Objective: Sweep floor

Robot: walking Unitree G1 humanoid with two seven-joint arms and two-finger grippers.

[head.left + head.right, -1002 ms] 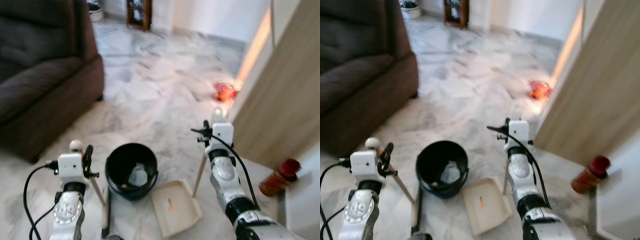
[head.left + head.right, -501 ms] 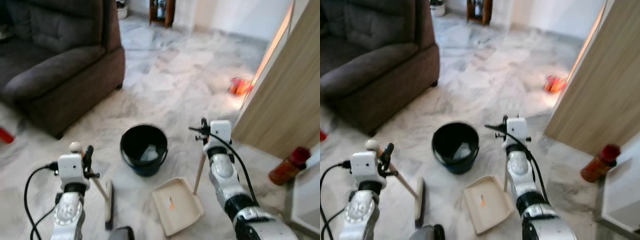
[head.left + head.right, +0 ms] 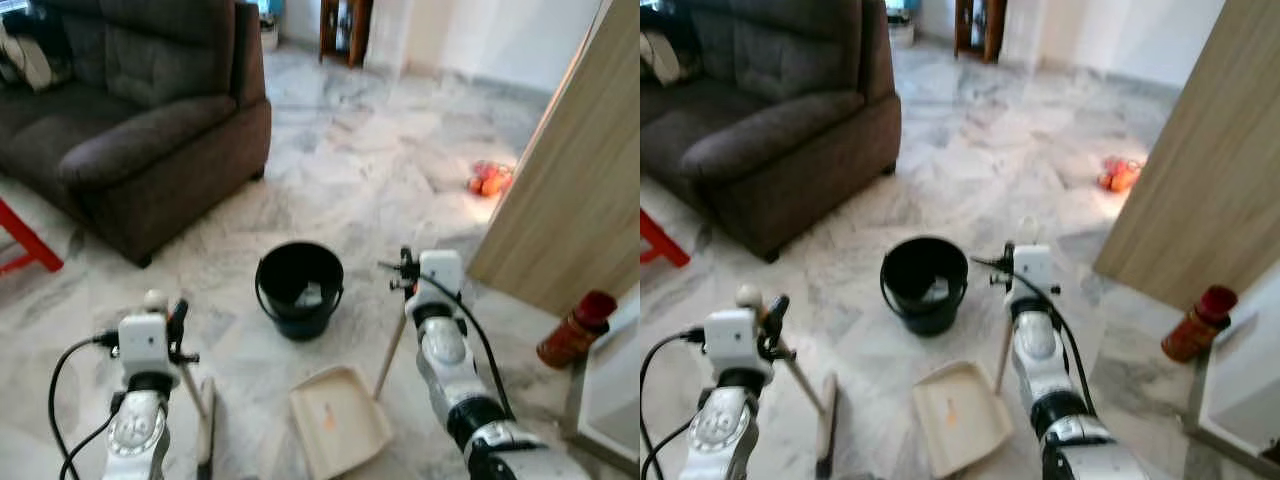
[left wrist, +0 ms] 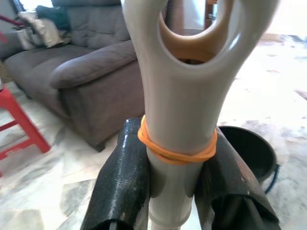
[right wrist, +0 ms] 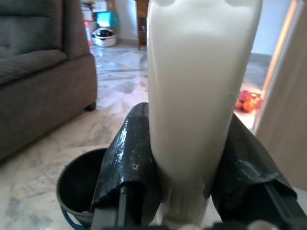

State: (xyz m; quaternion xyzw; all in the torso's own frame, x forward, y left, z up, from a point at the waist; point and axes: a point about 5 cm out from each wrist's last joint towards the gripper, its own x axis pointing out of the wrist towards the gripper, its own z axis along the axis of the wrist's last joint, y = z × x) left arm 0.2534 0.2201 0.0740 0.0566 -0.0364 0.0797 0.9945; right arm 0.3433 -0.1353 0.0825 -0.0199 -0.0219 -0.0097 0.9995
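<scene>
Gripping broom (image 3: 205,425) handle, left claw (image 4: 173,177) clamped; brush on floor (image 3: 390,170). Right claw (image 5: 184,163) clamped on dustpan (image 3: 338,422) handle, pan on floor near bucket (image 3: 299,290). Risk: careless stroke knocks bucket, scatters debris.

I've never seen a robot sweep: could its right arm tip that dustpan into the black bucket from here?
Probably yes: the right gripper grips the dustpan handle, and the dustpan lies close to the black bucket, with bare floor between.
</scene>
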